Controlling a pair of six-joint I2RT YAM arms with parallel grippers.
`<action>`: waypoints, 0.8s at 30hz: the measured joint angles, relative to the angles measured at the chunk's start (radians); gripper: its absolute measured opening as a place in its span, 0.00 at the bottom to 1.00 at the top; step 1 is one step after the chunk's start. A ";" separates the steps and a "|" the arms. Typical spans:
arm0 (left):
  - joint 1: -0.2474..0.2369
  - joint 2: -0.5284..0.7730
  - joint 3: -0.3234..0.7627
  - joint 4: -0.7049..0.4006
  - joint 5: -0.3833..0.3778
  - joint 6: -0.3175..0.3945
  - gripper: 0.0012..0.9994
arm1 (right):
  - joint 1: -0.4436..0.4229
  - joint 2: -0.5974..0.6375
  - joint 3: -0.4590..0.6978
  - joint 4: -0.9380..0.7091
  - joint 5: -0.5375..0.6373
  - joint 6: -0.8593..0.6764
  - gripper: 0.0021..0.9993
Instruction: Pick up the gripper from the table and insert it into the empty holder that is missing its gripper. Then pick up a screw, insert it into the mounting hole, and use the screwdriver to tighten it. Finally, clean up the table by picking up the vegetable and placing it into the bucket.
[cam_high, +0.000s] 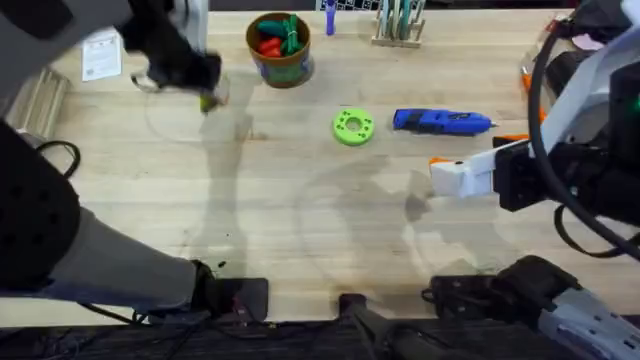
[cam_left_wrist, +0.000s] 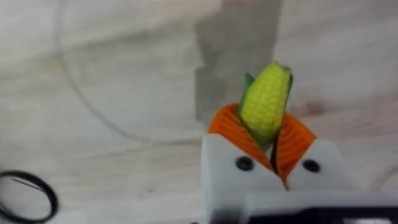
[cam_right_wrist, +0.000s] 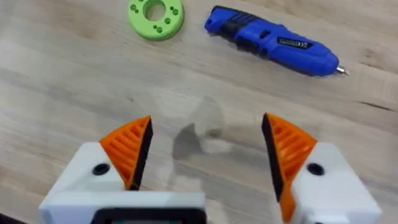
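My left gripper (cam_left_wrist: 272, 144): it is closed on the vegetable (cam_left_wrist: 266, 99), with the orange pads pressing its lower part from both sides. In the overhead view this gripper (cam_high: 207, 95) is at about 10 o'clock on the table (cam_high: 300, 220), above the wood.
Vegetable: a small yellow corn cob with green leaves. Its long axis goes along my fingers and the tip points away from the wrist. In the overhead view I see only a little yellow-green spot (cam_high: 208, 101).
Bucket (cam_high: 279, 49): at about 11 o'clock, to the right of my left gripper and apart from it. It stands upright, and red and green toy pieces are inside.
Green disc (cam_high: 352, 126): it lies flat near the middle, with a hole in the centre.
Screwdriver (cam_high: 441, 121): it lies flat just to the right of the disc, with its long axis left to right and the metal tip (cam_right_wrist: 341, 70) toward 3 o'clock. There is a label on the body, but I cannot read it.
My right gripper (cam_right_wrist: 205, 155): the fingers are wide apart and hold nothing, over bare wood, near the screwdriver.
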 joint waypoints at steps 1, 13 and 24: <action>0.000 -0.001 0.044 0.001 0.017 -0.001 0.03 | 0.000 0.000 0.000 0.009 -0.004 0.001 0.99; -0.006 -0.026 0.210 0.167 0.241 -0.062 0.03 | 0.000 0.000 0.000 0.019 -0.031 0.004 0.99; -0.106 0.094 0.210 0.345 0.292 -0.099 0.03 | 0.000 0.000 0.000 0.019 -0.032 0.004 0.99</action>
